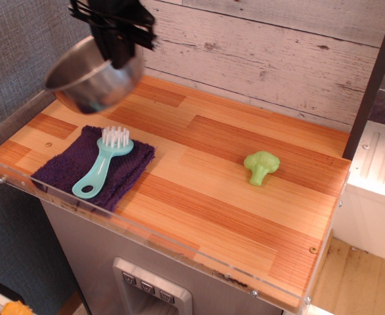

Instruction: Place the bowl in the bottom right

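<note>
Front-right tabletop bare wood, open to approach. Broccoli toy mid-right; towel with brush occupies front-left.
</note>
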Robot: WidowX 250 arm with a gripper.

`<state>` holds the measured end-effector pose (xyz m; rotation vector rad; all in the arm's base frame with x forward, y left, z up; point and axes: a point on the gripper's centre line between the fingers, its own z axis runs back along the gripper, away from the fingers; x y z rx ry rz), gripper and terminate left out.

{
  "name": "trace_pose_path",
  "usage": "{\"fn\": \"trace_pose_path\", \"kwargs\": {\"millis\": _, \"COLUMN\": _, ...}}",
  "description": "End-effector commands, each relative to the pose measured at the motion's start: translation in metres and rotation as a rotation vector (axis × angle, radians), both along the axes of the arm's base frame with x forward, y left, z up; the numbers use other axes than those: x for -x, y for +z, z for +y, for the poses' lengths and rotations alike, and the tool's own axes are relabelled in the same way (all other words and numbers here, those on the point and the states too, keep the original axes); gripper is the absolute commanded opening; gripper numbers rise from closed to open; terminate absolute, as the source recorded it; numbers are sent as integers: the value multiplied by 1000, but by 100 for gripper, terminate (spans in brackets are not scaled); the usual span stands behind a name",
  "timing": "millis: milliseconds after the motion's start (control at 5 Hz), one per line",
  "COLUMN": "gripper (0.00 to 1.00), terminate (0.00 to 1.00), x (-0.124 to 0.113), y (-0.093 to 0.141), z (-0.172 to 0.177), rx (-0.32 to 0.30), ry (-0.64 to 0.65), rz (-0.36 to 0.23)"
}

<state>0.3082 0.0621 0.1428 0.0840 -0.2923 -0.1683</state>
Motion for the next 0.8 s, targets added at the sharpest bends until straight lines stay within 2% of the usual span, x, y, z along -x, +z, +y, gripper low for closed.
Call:
{"fn": "trace_pose_path", "kwargs": {"millis": 0, "gripper": 0, "terminate": 0, "x": 30, "y": 5, "z": -91, "rx": 93, "ry": -201, "rz": -18}}
{"fn": "trace_pose_path", "kwargs": {"millis": 200, "gripper": 0, "terminate": 0, "x": 41, "y": -11, "z": -140, "rx": 87, "ry": -253, "rz": 46}}
{"fn": "trace_pose_path", "kwargs": {"millis": 400, "gripper": 0, "terminate": 0, "x": 50, "y": -25, "z": -152, "rx": 88, "ry": -243, "rz": 95}}
{"fn": "trace_pose_path", "kwargs": {"millis": 600, "gripper": 0, "terminate": 0, "x": 58, "y": -44, "z": -150, "rx": 79, "ry": -219, "rz": 177}}
